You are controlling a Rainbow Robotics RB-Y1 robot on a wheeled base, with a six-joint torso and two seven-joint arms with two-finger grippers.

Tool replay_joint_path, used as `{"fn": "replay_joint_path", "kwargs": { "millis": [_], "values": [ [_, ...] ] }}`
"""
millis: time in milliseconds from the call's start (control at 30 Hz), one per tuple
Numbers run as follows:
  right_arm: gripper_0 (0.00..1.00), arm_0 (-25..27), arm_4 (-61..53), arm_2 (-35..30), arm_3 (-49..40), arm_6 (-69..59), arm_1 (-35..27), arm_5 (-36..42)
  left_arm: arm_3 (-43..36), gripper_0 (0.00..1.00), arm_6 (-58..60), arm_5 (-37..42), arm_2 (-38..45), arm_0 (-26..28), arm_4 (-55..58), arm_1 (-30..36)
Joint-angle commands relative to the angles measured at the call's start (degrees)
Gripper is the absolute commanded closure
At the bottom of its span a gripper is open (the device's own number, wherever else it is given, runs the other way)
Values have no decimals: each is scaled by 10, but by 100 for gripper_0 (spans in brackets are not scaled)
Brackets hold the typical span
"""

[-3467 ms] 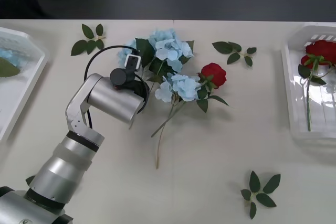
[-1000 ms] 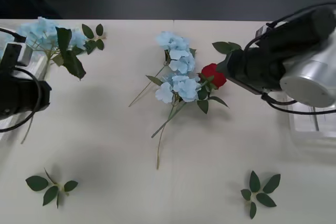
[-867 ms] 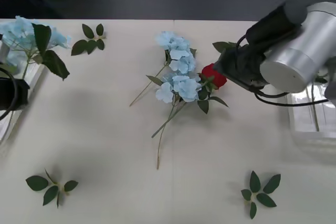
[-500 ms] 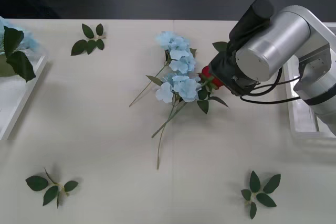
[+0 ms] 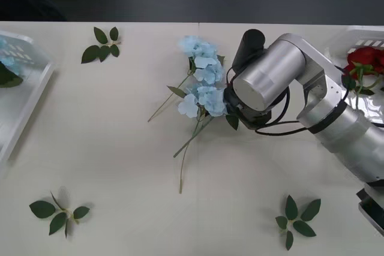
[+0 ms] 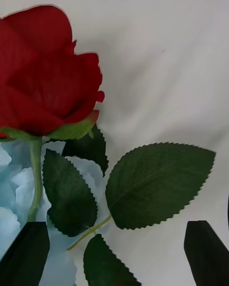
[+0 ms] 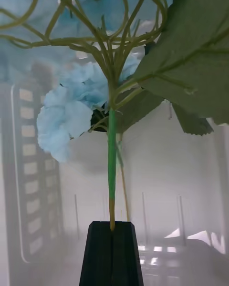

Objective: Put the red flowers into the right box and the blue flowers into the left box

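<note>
A red rose [image 6: 45, 71] lies mid-table, its bloom beside two blue hydrangea blooms [image 5: 204, 85], with the right gripper [image 6: 117, 250] over it, fingers spread. The left gripper [image 7: 112, 252], pressed together, pinches another blue hydrangea's stem [image 7: 111, 171] over the left box [image 5: 24, 109] at the table's left edge.

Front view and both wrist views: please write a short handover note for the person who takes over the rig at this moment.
Left claw: shut on the stem of a blue flower, held over the left box.
Right claw: open, low over a red flower that lies at the table's middle, beside two blue flowers.
Done: red flowers lie in the right box.
Left: release the held blue flower, move the middle red one right, then the two blue ones left.
</note>
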Motion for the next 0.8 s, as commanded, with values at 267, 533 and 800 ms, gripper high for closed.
{"fn": "replay_joint_path", "kwargs": {
  "millis": [267, 533, 800],
  "values": [
    [17, -15, 28, -44, 9, -22, 29, -40, 21, 26, -14, -33, 0, -2, 27, 35],
    [17, -21, 42, -78, 80, -19, 49, -100, 21, 0, -6, -33, -16, 11, 74, 35],
    [17, -23, 37, -78, 102, -19, 51, -125, 12, 0, 12, -33, -66, 12, 152, 35]
  ]
}}
